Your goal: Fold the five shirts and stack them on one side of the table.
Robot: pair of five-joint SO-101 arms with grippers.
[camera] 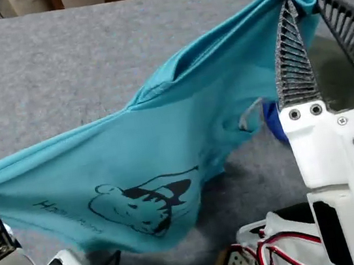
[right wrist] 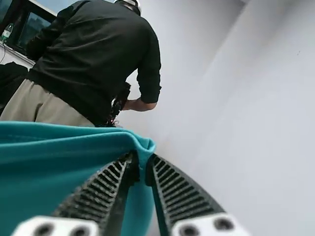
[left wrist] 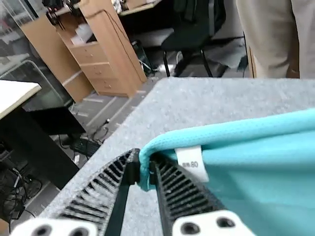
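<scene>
High view: one teal shirt (camera: 165, 141) hangs spread above the grey table (camera: 55, 64). It is stretched on a slant from 2 o'clock down to 9 o'clock, where it runs off the edge of the view. The right gripper (camera: 302, 1) stands at 2 o'clock. Its ribbed fingers (camera: 292, 57) point toward 12 and are pressed together on the upper corner of the shirt, and a small peak of cloth pokes out past the tips. The cloth sags between its two held ends, with a fold running along the upper edge. A dark print (camera: 144, 206) of a figure with lettering sits on the lower part of the shirt, toward 7 o'clock. The lower hem hangs close over the table at 6 o'clock; whether it touches cannot be told. A darker blue patch (camera: 272, 122) shows just behind the shirt, beside the right arm at 3 o'clock; what it is cannot be told.

Left wrist view: the left gripper (left wrist: 144, 166) is clamped on a hemmed edge of the shirt, with the cloth pinched between both tips. A white label (left wrist: 189, 164) sewn to the cloth lies just beside the grip, against one finger. The table lies beyond, and past its edge wooden drawers (left wrist: 98, 59) and a dark chair (left wrist: 192, 29) stand on the floor.

Right wrist view: the right gripper (right wrist: 141, 164) is clamped on the shirt corner, with the cloth folded over its tips and a white wall (right wrist: 246, 98) behind.
</scene>
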